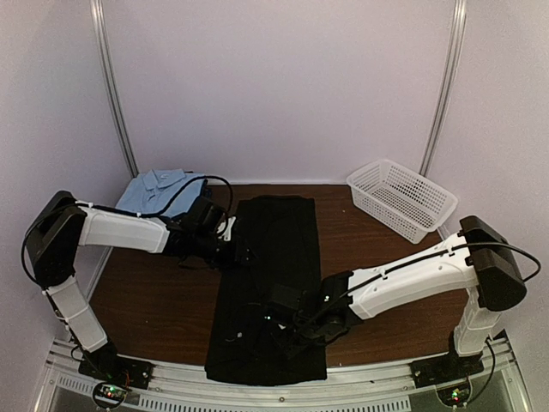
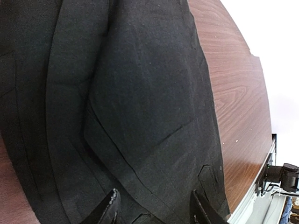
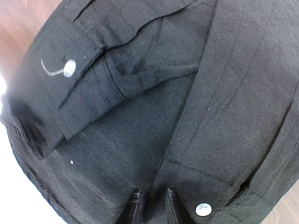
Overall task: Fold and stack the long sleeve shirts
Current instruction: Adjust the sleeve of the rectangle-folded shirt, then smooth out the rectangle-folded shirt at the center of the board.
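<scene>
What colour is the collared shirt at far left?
The collared shirt is light blue; top external view.

Your left arm (image 1: pixel 124 229) and right arm (image 1: pixel 412 279) wear white plastic shells between bulky black joint housings (image 1: pixel 53 236), with thin black cables (image 1: pixel 206 178). Green lights (image 1: pixel 109 393) glow at six o'clock. The left gripper (image 2: pixel 156 207)'s black fingers (image 2: pixel 110 207) show white scuffs.

No readable text, label, brand, number or sign in any view. Black shirt (image 1: pixel 266 283) below left pincer (image 2: pixel 155 212) and right pincer (image 3: pixel 152 200): plain fabric, no print legible. Pale button (image 3: pixel 203 209) just beside right pincer, second button (image 3: pixel 69 68) farther ahead of it to left: faces too small to tell any marking.
</scene>
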